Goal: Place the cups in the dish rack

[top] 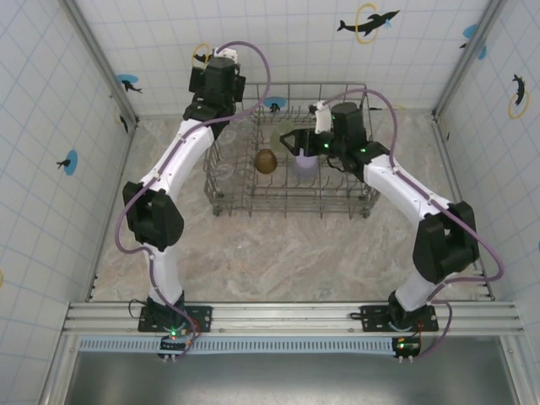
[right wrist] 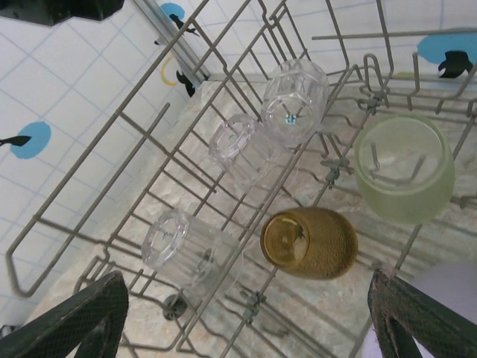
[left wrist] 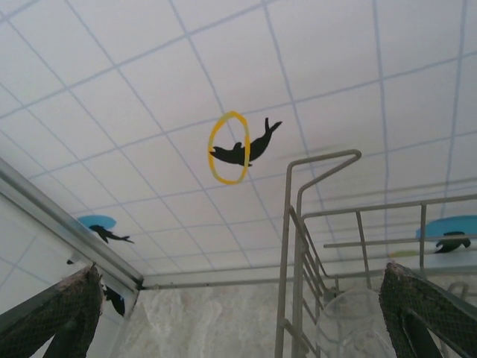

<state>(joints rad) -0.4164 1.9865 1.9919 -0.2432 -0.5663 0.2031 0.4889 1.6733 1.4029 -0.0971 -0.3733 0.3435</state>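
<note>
Inside the dish rack (top: 253, 190) rest an amber cup (right wrist: 311, 242), green cup (right wrist: 406, 168), clear cups (right wrist: 294, 101).

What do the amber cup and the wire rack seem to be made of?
Amber cup: probably translucent plastic, finely textured matte finish; light glows through it. Dish rack: apparently grey metal wire, dull, maybe coated; thin rods joined in a grid.
</note>
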